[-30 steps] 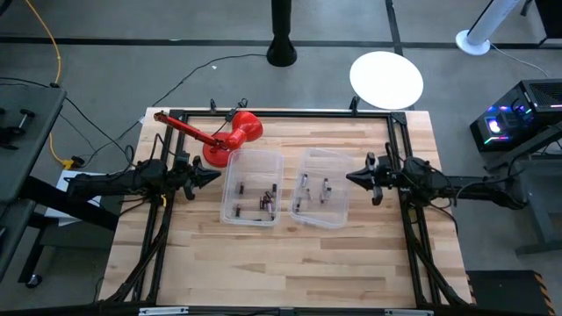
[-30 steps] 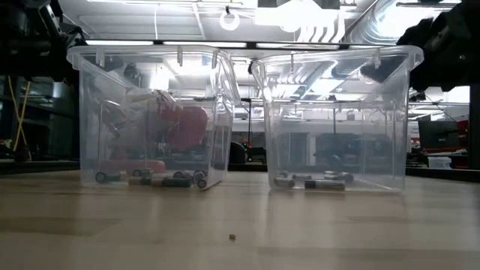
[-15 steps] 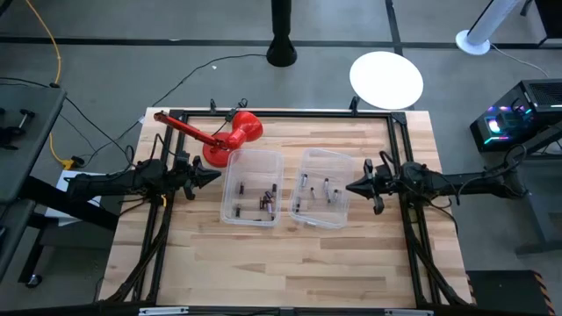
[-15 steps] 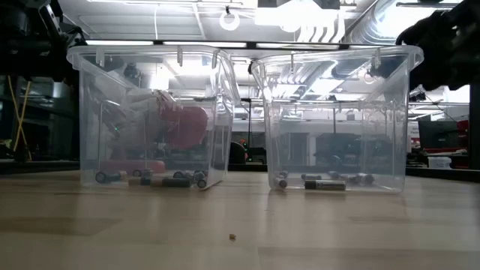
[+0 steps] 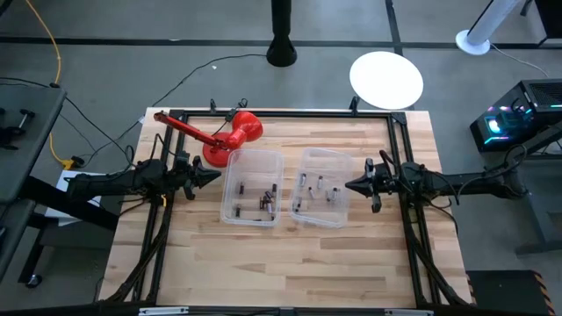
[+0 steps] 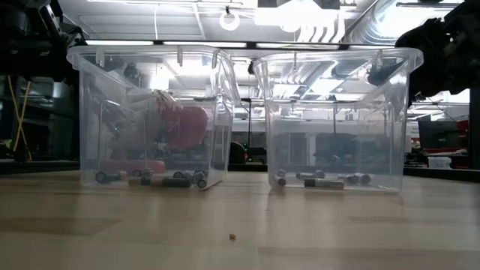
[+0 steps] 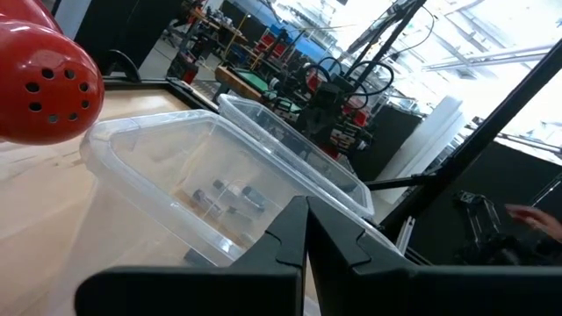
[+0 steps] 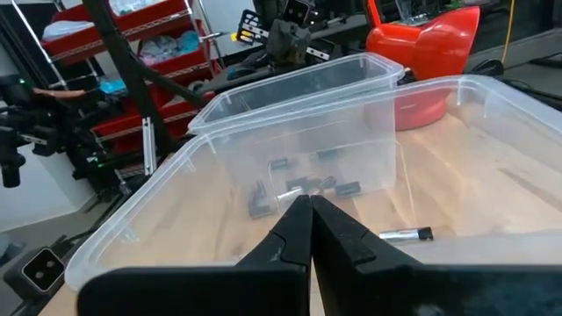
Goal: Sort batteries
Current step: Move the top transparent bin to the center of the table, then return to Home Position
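My right claw (image 5: pixel 350 185) is pinched closed, empty, its tips just over the near rim of the right bin (image 5: pixel 321 156). My left claw (image 5: pixel 213 175) waits closed beside the left bin (image 5: pixel 253 154). The batteries (image 5: pixel 266 200) lie inside both bins.

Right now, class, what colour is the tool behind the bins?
Red, clearest in the high view.
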Robot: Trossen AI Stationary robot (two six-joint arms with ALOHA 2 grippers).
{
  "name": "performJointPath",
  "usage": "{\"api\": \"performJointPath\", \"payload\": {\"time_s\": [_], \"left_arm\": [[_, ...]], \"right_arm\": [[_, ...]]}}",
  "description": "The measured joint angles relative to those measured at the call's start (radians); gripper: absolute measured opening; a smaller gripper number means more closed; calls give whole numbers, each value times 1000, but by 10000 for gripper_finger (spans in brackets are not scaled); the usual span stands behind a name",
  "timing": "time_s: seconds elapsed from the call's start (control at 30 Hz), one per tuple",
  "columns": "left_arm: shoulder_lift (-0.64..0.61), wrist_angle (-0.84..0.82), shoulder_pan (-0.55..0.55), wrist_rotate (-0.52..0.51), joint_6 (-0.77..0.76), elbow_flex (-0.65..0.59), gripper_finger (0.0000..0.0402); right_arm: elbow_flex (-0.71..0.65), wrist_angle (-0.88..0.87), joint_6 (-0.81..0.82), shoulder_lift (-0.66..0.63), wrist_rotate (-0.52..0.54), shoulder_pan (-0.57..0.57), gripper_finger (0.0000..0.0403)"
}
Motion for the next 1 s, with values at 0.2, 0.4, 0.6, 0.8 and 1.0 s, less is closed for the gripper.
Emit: {"api": "performJointPath", "payload": {"time_s": [0.2,0.4,0.6,0.8,1.0], "left_arm": [[0,0,2,0,0,0,0],[0,-1,27,0,0,0,0],[1,-1,24,5,0,0,0],[0,-1,-1,3,0,0,0],[0,-1,-29,4,0,0,0]], "right_arm": [[0,-20,0,-25,5,9,0],[1,-247,0,-365,10,19,0],[0,6,0,-365,20,6,0],[0,14,0,-365,19,6,0],[0,-45,0,-359,18,0,0]]}}
